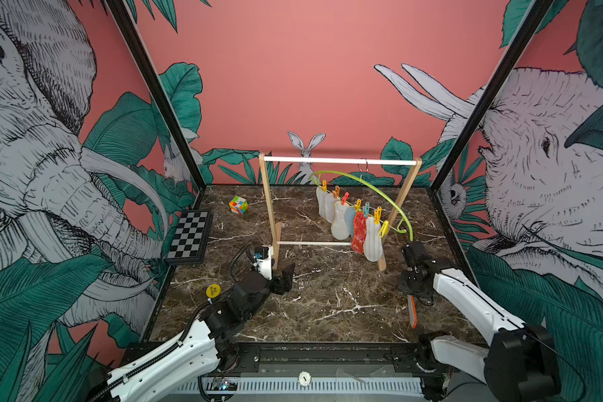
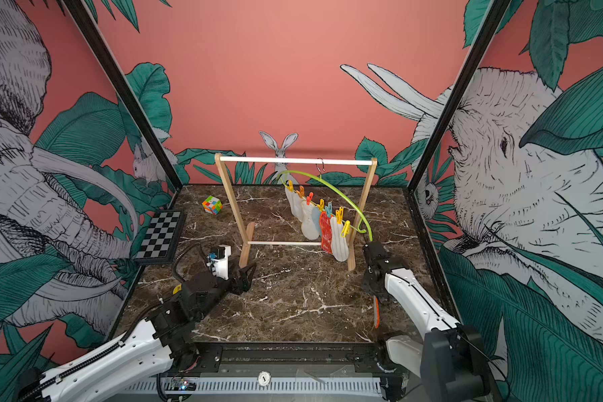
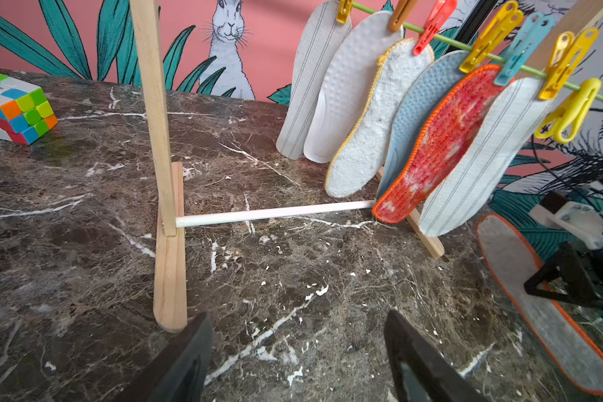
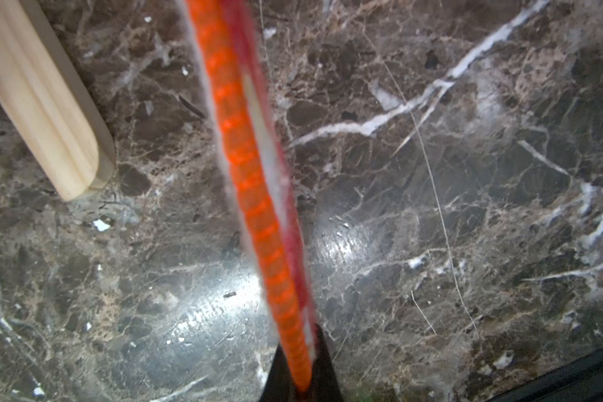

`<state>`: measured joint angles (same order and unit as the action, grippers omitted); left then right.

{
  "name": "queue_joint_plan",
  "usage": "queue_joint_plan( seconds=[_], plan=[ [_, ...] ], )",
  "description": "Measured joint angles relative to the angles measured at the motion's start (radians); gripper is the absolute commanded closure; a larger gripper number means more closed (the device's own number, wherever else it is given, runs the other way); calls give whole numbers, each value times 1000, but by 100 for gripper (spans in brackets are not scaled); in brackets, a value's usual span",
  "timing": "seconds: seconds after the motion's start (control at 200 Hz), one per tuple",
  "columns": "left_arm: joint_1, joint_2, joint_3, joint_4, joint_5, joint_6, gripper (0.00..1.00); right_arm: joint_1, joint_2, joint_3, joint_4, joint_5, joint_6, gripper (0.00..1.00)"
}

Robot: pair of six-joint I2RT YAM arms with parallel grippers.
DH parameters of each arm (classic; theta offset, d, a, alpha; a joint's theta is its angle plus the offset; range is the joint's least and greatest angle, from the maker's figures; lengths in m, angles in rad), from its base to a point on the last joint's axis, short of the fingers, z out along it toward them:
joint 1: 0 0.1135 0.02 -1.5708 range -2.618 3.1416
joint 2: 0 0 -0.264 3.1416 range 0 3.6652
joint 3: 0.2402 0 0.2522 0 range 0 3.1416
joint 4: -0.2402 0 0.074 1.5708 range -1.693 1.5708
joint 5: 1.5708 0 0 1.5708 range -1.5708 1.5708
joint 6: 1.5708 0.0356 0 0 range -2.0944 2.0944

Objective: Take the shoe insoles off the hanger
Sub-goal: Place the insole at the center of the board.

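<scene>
Noted: right gripper [image 4: 302, 383] pinches orange-edged red insole [image 4: 255, 181] by its edge; judged light, thin, floppy; left gripper [image 3: 298, 323] spread, empty. Take hung insoles [image 3: 442, 139] low, pull clear of clips [image 3: 491, 34].

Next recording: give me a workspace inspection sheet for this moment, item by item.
Surface: dark marble tabletop, pale specks scattered on it.
Job's things: six shoe insoles clipped on the green hanger; one orange-edged insole off it.
Clutter: puzzle cube, chessboard, wooden rack carrying the hanger.
Grippers: right gripper shut on the orange-edged insole; left gripper open, empty, by the rack's foot.
Cables: black sleeved cable along the left arm.
Surroundings: pink jungle mural walls.
</scene>
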<state>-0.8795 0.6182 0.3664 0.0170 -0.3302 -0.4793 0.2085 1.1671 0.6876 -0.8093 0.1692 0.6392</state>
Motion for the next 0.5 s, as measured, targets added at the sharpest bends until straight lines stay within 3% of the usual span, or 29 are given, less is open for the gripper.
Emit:
queue_joint_plan(
  seconds=[0.3, 0.495],
  plan=[
    [0, -9, -3, -9, -2, 0, 20, 0, 32, -8, 93, -79, -20, 72],
    [0, 10, -2, -11, -2, 0, 20, 0, 48, -27, 136, -135, -22, 64]
  ],
)
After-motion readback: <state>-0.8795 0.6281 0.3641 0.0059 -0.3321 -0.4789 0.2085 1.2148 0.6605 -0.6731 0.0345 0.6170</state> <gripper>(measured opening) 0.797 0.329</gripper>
